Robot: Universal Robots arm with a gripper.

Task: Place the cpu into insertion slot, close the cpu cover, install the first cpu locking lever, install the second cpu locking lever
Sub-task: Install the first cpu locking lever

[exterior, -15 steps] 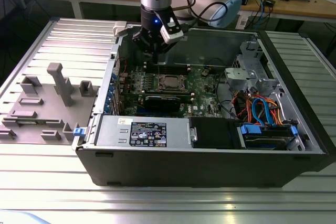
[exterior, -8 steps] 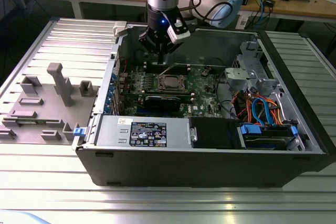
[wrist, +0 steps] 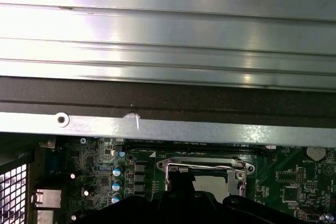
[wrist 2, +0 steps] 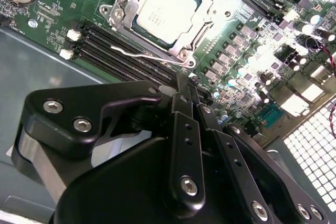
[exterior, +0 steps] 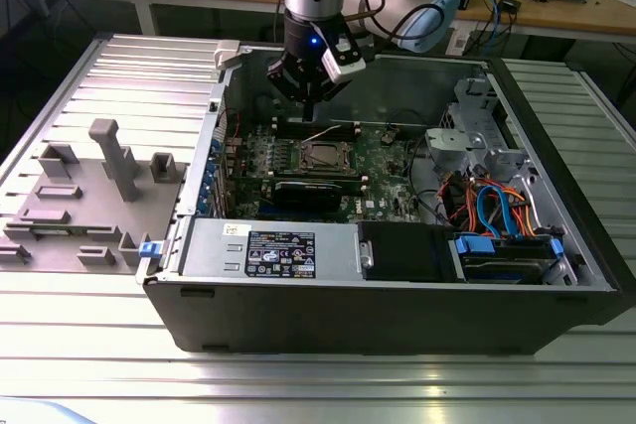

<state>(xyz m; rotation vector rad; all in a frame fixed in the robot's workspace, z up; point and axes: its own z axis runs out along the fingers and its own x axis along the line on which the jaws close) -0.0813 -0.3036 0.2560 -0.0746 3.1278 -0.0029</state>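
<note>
- In the second wrist view, the gripper (wrist 2: 184,85) fills the lower frame, its black fingers (wrist 2: 185,145) pressed together, holding nothing.
- Beyond it, upper centre, the cpu (wrist 2: 167,10) sits in the insertion slot (wrist 2: 137,23), with the cpu cover (wrist 2: 190,34) down around it.
- A thin locking lever (wrist 2: 137,54) lies beside the long memory slots (wrist 2: 123,51).
- In the exterior view, the gripper (exterior: 309,118) hangs above the socket, frame centre, inside the open computer case (exterior: 397,310).

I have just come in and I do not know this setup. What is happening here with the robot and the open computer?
A robot arm is working inside an open computer case. Its gripper hangs just above the green board, near the socket. The cpu already lies in the insertion slot, and the cpu cover is down around it. In the second wrist view the jaws are closed together with nothing between them, and one thin lever beside the socket looks unlatched.
</note>
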